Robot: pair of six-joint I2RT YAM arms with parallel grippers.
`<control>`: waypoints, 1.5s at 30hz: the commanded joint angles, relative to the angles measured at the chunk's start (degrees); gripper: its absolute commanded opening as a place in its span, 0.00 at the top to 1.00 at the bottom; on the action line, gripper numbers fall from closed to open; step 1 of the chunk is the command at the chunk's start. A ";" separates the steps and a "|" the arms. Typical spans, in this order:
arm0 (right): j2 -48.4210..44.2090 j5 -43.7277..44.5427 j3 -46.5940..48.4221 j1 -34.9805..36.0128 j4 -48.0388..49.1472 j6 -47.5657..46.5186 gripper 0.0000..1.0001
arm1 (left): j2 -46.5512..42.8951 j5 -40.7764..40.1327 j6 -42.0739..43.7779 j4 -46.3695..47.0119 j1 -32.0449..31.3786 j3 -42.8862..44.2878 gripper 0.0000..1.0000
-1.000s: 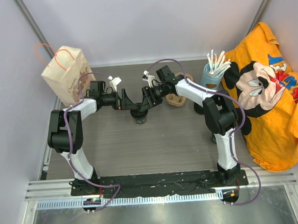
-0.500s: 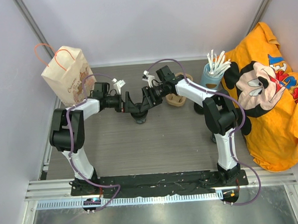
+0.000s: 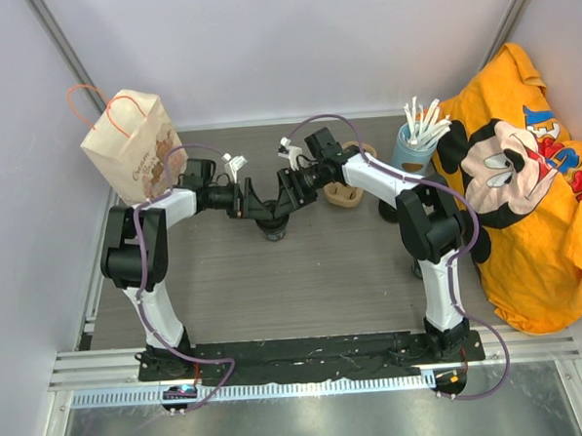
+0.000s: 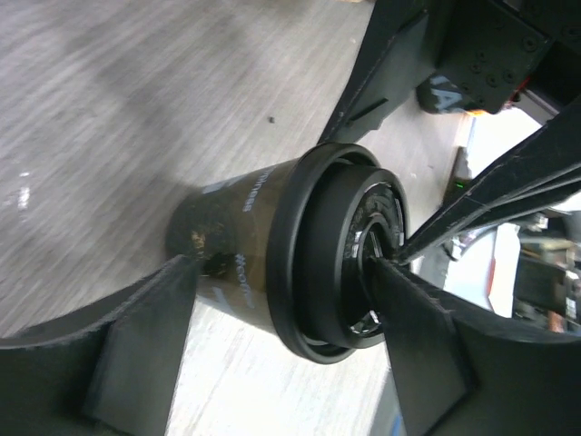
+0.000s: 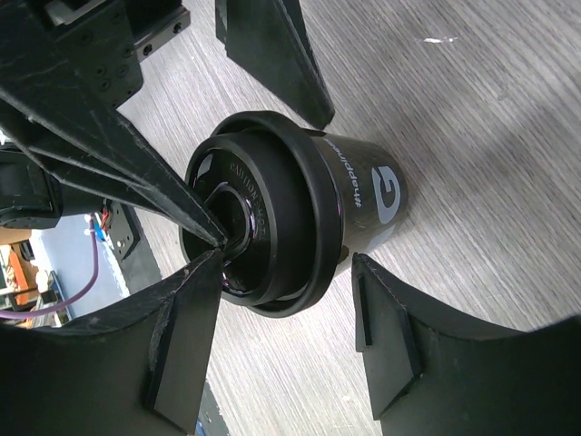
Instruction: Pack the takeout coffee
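On the grey bench (image 3: 323, 275), a lidded black coffee cup (image 4: 236, 236) stands between the left pincer (image 4: 281, 272) and right pincer (image 5: 286, 263), both spread apart.

Coffee cup (image 3: 272, 230) stands on the table (image 3: 314, 275), mid-width, toward the back. My left gripper (image 3: 255, 206) flanks it from the left and my right gripper (image 3: 286, 201) from the right, fingers spread either side. Paper bag (image 3: 131, 143) back left. Carrier (image 3: 346, 196) right of the cup, behind my right arm. Stick holder (image 3: 411, 145) back right. Shirt (image 3: 534, 195) far right.
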 commanded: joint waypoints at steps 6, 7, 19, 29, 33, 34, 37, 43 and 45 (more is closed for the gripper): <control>-1.73 -4.40 3.60 -1.98 1.29 0.92 0.36 | 4.43 -1.53 4.09 -4.63 -0.06 2.42 0.29; -1.82 -5.53 3.61 -2.33 1.37 1.27 0.36 | 4.51 -1.26 4.09 -4.63 -0.06 2.42 0.30; -1.91 -10.37 1.50 -6.37 3.48 3.73 0.42 | 4.69 -0.47 6.20 -7.27 -0.15 3.30 0.38; 0.55 -12.49 -1.93 -6.73 8.05 7.07 0.50 | 5.13 -0.73 6.38 -7.97 -0.15 3.73 0.37; 1.17 -13.01 -2.37 -6.20 8.93 7.95 0.53 | 5.39 -0.82 6.11 -7.97 -0.15 3.91 0.37; 1.34 -12.49 -2.46 -6.11 8.93 7.95 0.53 | 5.48 -1.00 6.11 -8.06 -0.15 4.00 0.37; 1.87 -12.31 -2.63 -5.76 8.93 7.87 0.53 | 5.48 -1.09 6.02 -7.97 -0.15 4.09 0.37; 2.84 -12.22 -2.46 -5.06 8.85 7.78 0.56 | 5.66 -1.35 5.85 -8.06 -0.15 4.09 0.37; 3.10 -12.31 -2.63 -4.97 8.85 7.69 0.59 | 5.57 -1.44 5.94 -8.06 -0.15 4.09 0.37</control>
